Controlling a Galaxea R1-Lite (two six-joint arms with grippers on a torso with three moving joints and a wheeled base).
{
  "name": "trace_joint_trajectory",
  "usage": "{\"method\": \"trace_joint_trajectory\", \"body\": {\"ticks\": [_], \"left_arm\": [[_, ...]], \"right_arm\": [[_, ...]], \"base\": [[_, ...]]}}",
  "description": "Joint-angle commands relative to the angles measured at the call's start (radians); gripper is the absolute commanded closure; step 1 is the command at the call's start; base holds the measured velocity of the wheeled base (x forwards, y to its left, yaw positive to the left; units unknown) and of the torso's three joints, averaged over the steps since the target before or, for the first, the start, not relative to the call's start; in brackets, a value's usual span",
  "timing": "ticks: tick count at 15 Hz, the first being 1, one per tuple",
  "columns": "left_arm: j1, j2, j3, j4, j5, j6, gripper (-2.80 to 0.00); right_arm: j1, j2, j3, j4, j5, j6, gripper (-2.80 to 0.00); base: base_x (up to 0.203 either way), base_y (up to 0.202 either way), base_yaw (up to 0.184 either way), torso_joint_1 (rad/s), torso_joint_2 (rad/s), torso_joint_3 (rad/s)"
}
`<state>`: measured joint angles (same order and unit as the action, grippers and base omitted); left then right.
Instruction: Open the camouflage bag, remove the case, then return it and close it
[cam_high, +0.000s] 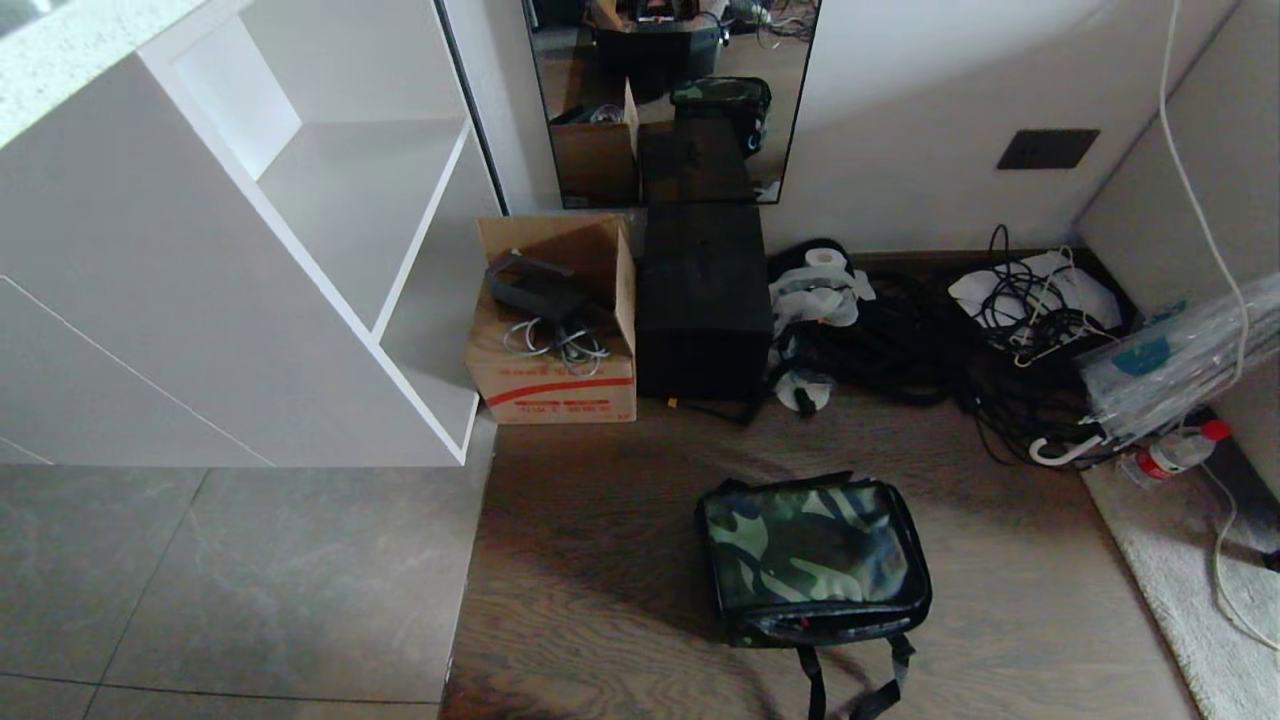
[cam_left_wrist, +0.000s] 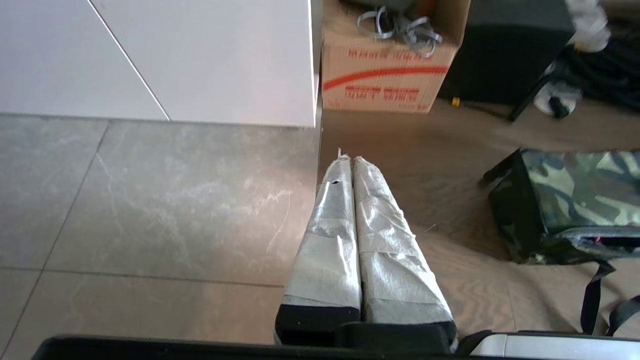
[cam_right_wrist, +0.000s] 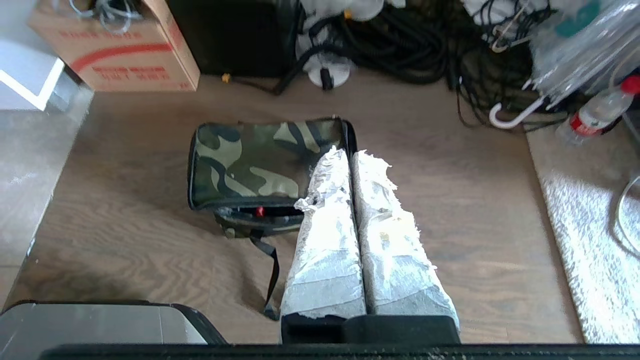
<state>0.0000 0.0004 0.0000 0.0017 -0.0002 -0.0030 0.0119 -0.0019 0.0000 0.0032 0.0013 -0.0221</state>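
While the camouflage bag (cam_high: 815, 560) sits flat on the wooden floor ahead of me, lid down, I have both arms parked and neither shows in the head view. My left gripper (cam_left_wrist: 348, 159) is clenched on nothing, its taped fingers pressed together over the seam between tile and wood, with the bag off to its right and well apart. My right gripper (cam_right_wrist: 349, 152) is likewise clenched and empty, and from its wrist camera the tips line up over the bag's right-hand end, so I judge the right arm the nearer one. The bag's long axis runs left to right across my front, its strap (cam_high: 850, 675) trailing toward me. Along the near edge I can see a dark gap with a spot of red (cam_right_wrist: 259, 211); the case itself is not visible. I would bring the right arm down toward that near edge first.
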Motion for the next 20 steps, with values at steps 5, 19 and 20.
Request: {"method": "trace_joint_trajectory", "body": {"ticks": [5,19,20], "left_arm": [[0.0,0.0,0.0,0.0,0.0,0.0,0.0],[0.0,0.0,0.0,0.0,0.0,0.0,0.0],[0.0,0.0,0.0,0.0,0.0,0.001,0.0]], "right_arm": [[0.0,0.003,0.002,0.0,0.0,-0.001,0.0],[0.0,0.003,0.002,0.0,0.0,-0.001,0.0],[0.0,0.003,0.002,0.0,0.0,-0.001,0.0]], "base": [[0.0,0.0,0.0,0.002,0.0,0.201],[0.0,0.0,0.0,0.002,0.0,0.2],[0.0,0.0,0.0,0.006,0.01,0.203]]}}
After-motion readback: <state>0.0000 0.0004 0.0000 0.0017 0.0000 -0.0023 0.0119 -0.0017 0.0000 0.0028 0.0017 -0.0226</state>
